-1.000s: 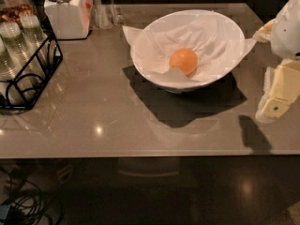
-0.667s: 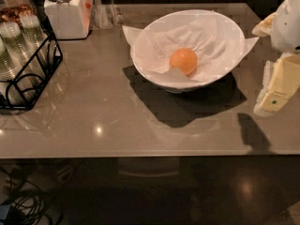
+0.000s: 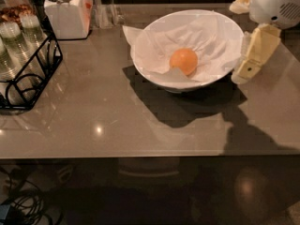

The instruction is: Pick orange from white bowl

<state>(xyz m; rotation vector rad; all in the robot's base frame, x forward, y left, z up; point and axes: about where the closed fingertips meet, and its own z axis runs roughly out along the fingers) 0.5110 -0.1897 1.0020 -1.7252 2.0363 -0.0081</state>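
Note:
The orange (image 3: 183, 61) lies in the middle of the white bowl (image 3: 154, 36), on the crinkled white paper that lines it. The bowl stands on the grey table toward the back right. My gripper (image 3: 236, 43) is at the bowl's right rim, above the table and to the right of the orange. It is open and empty. One cream finger (image 3: 255, 55) hangs just outside the rim, and the other shows at the top edge of the view. It does not touch the orange.
A white lidded jar (image 3: 65, 11) stands at the back left. A black wire rack (image 3: 26, 67) with small glass jars is at the left edge. The table's front edge (image 3: 140, 156) runs across the view, with cables on the floor below.
My gripper has moved left and farther back, from beside the table's right edge up to the bowl's right rim. The orange and bowl have not moved.

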